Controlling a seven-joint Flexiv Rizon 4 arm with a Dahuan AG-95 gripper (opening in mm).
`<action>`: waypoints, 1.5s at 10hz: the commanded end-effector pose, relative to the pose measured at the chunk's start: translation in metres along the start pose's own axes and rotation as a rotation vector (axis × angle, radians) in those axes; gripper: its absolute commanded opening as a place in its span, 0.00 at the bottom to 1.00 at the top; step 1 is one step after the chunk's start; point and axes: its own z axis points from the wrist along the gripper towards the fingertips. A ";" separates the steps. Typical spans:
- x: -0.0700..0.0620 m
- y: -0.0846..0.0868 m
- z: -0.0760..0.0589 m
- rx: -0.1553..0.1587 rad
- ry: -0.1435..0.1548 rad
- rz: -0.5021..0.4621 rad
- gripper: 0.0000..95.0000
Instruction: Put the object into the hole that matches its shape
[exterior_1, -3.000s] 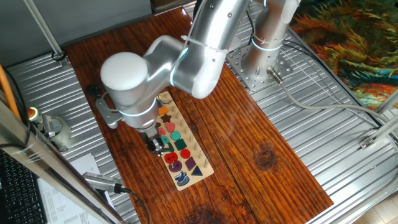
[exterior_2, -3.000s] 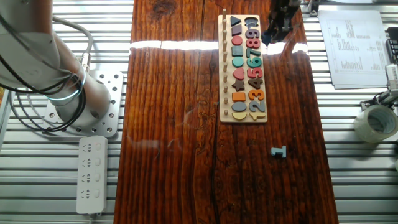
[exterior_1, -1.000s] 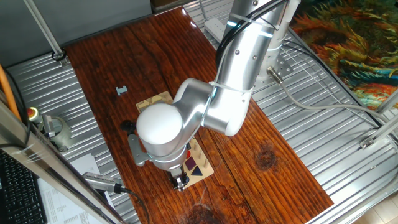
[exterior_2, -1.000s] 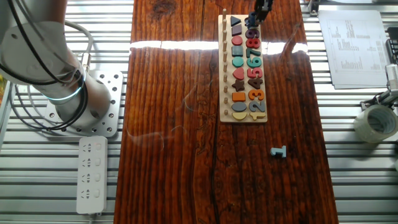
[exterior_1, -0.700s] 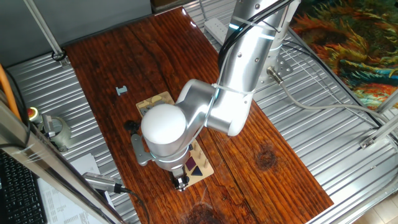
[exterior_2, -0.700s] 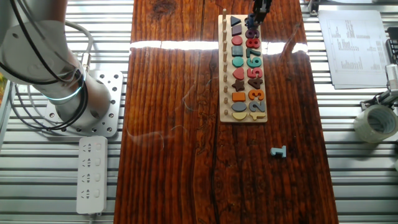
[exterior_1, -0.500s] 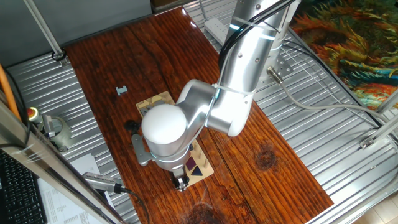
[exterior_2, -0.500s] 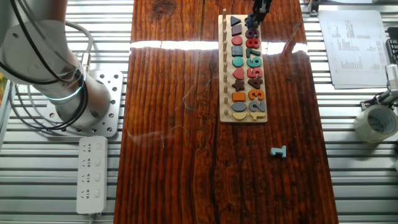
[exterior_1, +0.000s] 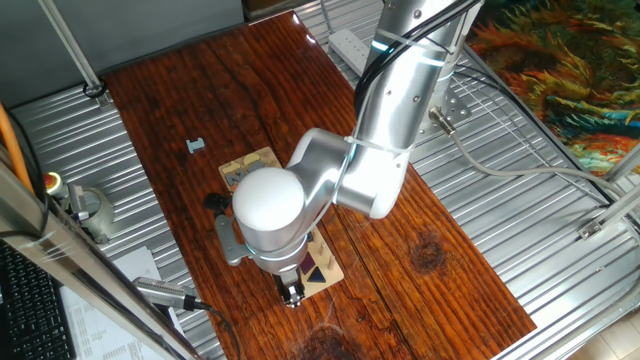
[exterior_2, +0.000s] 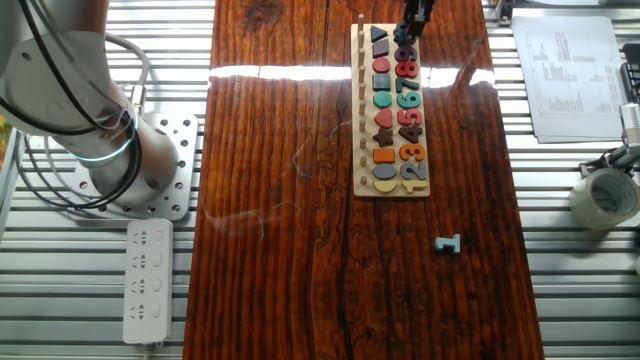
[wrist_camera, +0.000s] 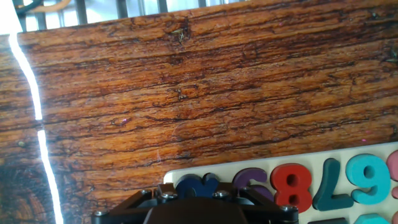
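I look at the puzzle board (exterior_2: 391, 110) lying on the tabletop (exterior_2: 280, 150), and my gripper (exterior_2: 411, 30) is over the far end of it, by the last number. In the hand view the dark blue piece (wrist_camera: 196, 186) sits right under the hand, at the end of the number row, next to the purple nine (wrist_camera: 250, 184). It is just in front of the jaws, near the bottom edge of the hand view and about midway across. It looks flat, dark blue, with a round bumpy edge, about as big as the numbers beside it. I cannot tell its long side, because the black gripper body hides its lower half. It seems to lie in its hole at the board's end, or very near it, but I cannot be sure it is all the way down. The jaws are partly apart; the fingertips show in a fixed camera's view. A small pale blue piece (exterior_2: 448, 244) lies alone on the wood, well away from the board. I think my job is nearly done here.
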 end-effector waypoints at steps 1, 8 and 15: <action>0.000 0.000 0.000 0.001 -0.005 -0.009 0.00; 0.001 0.000 0.004 -0.005 -0.007 -0.023 0.00; 0.001 0.000 0.004 -0.009 -0.006 -0.021 0.00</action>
